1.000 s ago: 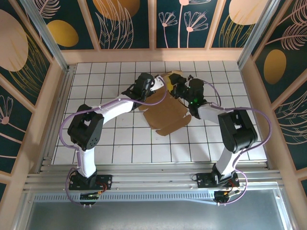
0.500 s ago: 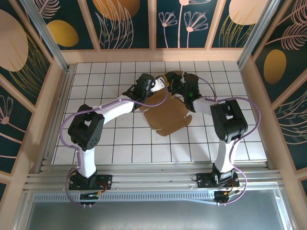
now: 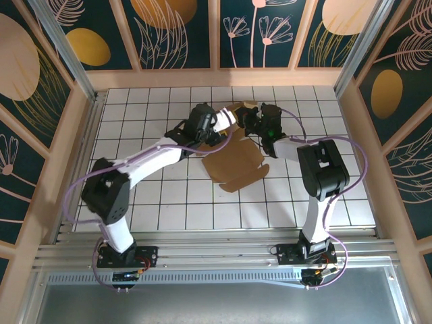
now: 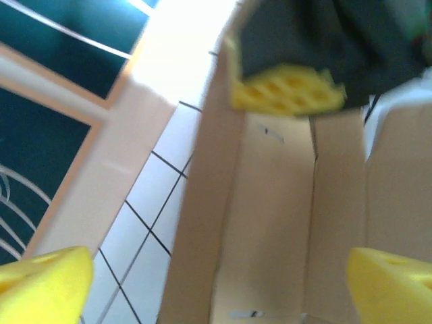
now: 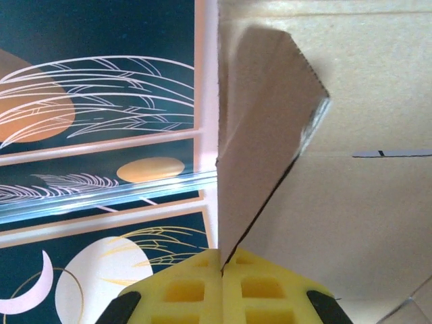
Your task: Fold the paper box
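Observation:
The paper box (image 3: pixel 233 160) is a brown die-cut sheet lying flat on the tiled table, with its far flaps raised between the two grippers. My left gripper (image 3: pixel 225 121) stands open at the raised far edge. In the left wrist view its yellow fingertips (image 4: pixel 42 282) are spread wide over a cardboard panel (image 4: pixel 270 223), touching nothing. My right gripper (image 3: pixel 249 122) faces it from the right. In the right wrist view its yellow pads (image 5: pixel 182 290) are shut on the bottom edge of an upright flap (image 5: pixel 260 128). The right gripper's pads (image 4: pixel 287 89) also show in the left wrist view.
White tiled table (image 3: pixel 169 202) with wooden rims and patterned wall panels (image 3: pixel 175 27) on three sides. The back rim (image 3: pixel 216 77) lies a tile or two beyond the grippers. Open tiles lie to the left, right and front of the sheet.
The left gripper has opened and let go of the cardboard, and its elbow has swung down to the left. The right gripper has closed onto the raised flap.

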### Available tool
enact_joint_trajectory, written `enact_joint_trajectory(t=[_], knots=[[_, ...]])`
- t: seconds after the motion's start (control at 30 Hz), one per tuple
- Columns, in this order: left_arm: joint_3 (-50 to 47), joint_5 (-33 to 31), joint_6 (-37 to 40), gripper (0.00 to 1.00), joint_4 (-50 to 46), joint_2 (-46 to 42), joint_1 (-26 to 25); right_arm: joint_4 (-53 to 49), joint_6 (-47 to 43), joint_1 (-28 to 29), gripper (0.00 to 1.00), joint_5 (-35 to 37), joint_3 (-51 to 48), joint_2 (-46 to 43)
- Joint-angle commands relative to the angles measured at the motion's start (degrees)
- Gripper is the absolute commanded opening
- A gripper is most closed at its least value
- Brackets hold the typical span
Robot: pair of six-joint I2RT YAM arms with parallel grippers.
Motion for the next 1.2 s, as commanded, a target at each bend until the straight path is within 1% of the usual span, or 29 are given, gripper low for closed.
enact_joint_trajectory(t=[0.0, 0.07, 0.2, 0.3, 0.37, 0.47, 0.53, 0.63, 0.7, 0.77, 0.87, 1.17], knots=[[5.53, 1.89, -20.91, 0.99, -4.39, -6.7, 0.59, 2.44, -2.65, -0.46, 0.0, -1.3, -2.49, -1.47], [12.8, 1.94, -27.05, 0.99, -13.07, -4.54, 1.42, 4.13, -3.08, -0.52, 0.0, -2.02, -4.28, -2.19], [28.9, 4.63, -37.5, 0.99, -30.71, 5.68, 4.15, 5.11, -4.82, -0.52, 0.0, -1.92, -7.82, -4.41], [35.27, 7.49, -41.33, 0.99, -36.97, 11.18, 6.6, 5.01, -6.29, -0.56, 0.0, -1.5, -9.38, -5.62], [36.95, 10.04, -41.46, 0.98, -38.24, 14.39, 8.17, 4.73, -6.56, -0.6, 0.0, -1.94, -9.57, -5.94], [38.88, 13.58, -39.71, 0.98, -39.79, 19.22, 9.72, 5.45, -6.46, -0.5, 0.0, -3.21, -10.31, -6.55], [40.25, 15.55, -38.41, 0.98, -40.9, 21.93, 9.87, 5.62, -6.78, -0.46, 0.0, -3.02, -11.29, -7.31], [41.49, 18.29, -38.54, 0.96, -41.11, 25.22, 9.87, 5.29, -7.46, -0.5, 0.0, -2.68, -11.86, -7.74], [41.55, 18.72, -38.43, 0.94, -40.83, 26.81, 9.88, 5.3, -7.53, -0.49, 0.0, -2.68, -11.95, -7.69], [41.14, 18.58, -37.79, 0.87, -40.73, 27.88, 9.87, 5.37, -7.48, -0.5, 0.0, -2.69, -11.91, -7.68], [40.03, 19.88, -36.78, 0.8, -40.35, 28.14, 9.87, 5.01, -7.6, -0.52, 0.01, -2.68, -11.56, -7.68], [40.03, 19.44, -35.48, 0.74, -40.64, 28.56, 9.95, 5.51, -8.22, 0.52, 0.28, -2.93, -9.79, -6.79]])
